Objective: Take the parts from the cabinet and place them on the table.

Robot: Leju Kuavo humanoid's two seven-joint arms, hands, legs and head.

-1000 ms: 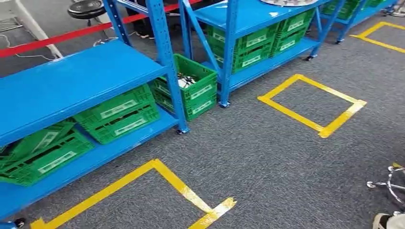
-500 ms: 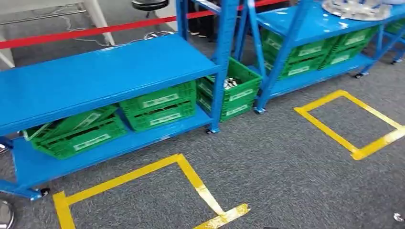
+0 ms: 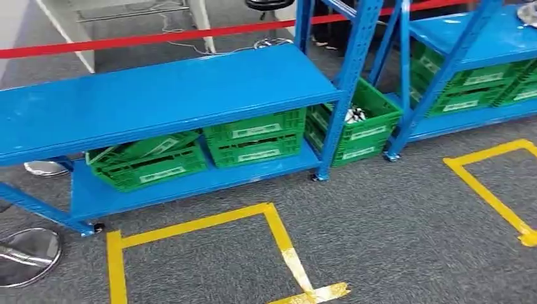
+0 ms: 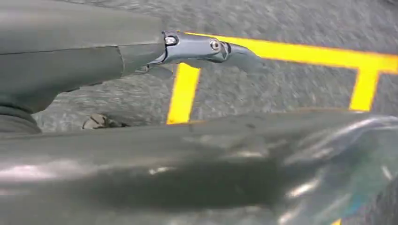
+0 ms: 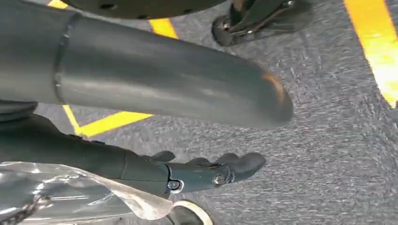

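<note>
Cabinet: a blue metal shelving rack (image 3: 158,95) with a bare top shelf and a lower shelf, standing on grey carpet (image 3: 392,215); a second blue rack (image 3: 481,44) stands just to its right.
Crates on lower shelf: two stacked green plastic crates (image 3: 256,136) sit upright; beside them a further green crate (image 3: 149,166) has another one tilted on top of it.
Parts: a green crate on the floor (image 3: 358,126), between the two racks, holds small pale and dark pieces (image 3: 354,114), too small to tell apart.
Writing: each crate carries a white label strip on its front; the print is too small to read.
Floor marks: a yellow tape square (image 3: 209,253) lies in front of the near rack, another yellow tape outline (image 3: 494,190) to the right.
Barrier: a red band (image 3: 158,37) runs behind the racks.
Left hand (image 4: 206,49): hangs over the carpet and yellow tape, fingers stretched out, nothing in its grasp.
Right hand (image 5: 206,173): hangs over the carpet, fingers slightly curled and apart, holding nothing; clear plastic wrap (image 5: 70,192) covers the arm beside it.
Other: a round chrome base (image 3: 28,256) rests on the carpet at the near rack's left end.
</note>
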